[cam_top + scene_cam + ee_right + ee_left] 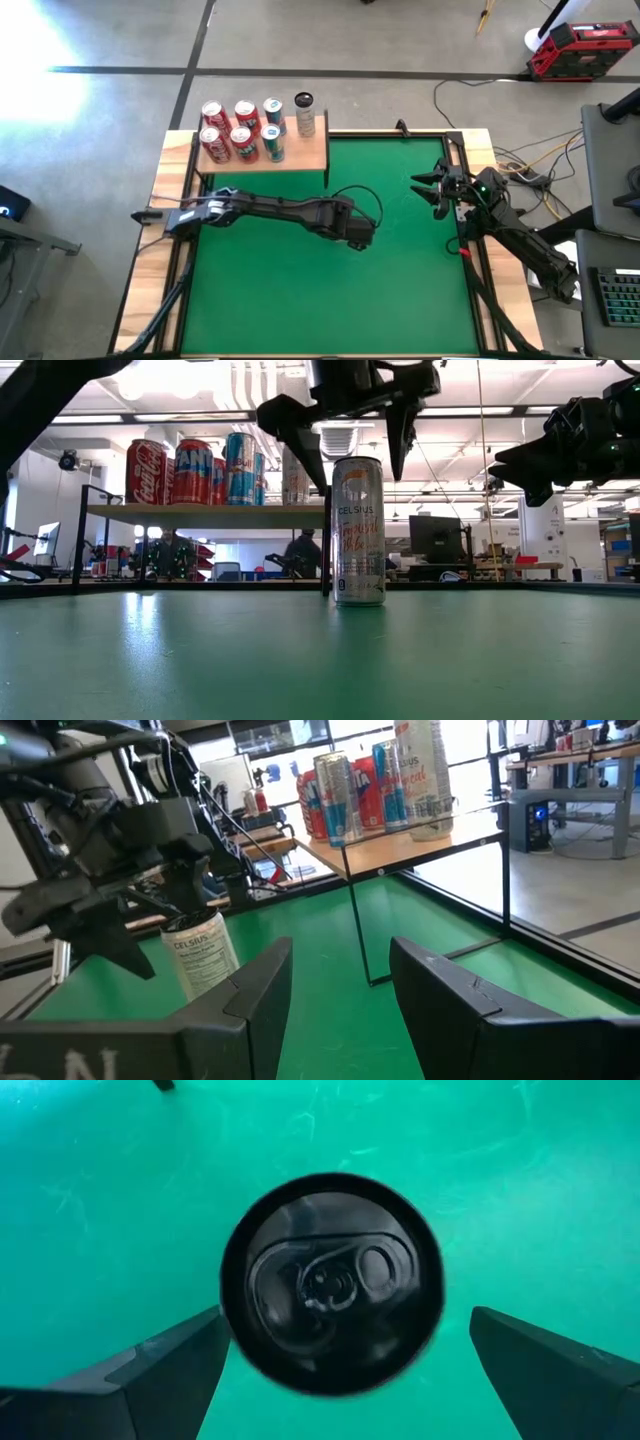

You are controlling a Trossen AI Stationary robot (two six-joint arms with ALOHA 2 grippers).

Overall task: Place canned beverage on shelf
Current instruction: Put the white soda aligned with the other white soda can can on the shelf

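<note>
The Celsius can (358, 530) stands upright on the green mat (400, 300), long axis vertical, directly below the left gripper (352, 435), whose jaws hang released astride its top. The right gripper (432, 190), jaws partly open and empty, waits well apart; the shelf (300, 152) is near

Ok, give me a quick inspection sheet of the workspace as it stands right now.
Surface: green mat, bare apart from one can.
Job's things: silver can upright on the mat; shelf at the back carries seven cans.
Clutter: nothing seen.
End effectors: left end effector open, above the silver can, not gripping; right end effector partly open, empty, at the mat's right edge.
Cables: loose cables on the floor, right.
Surroundings: red toolbox, desks beyond.
</note>
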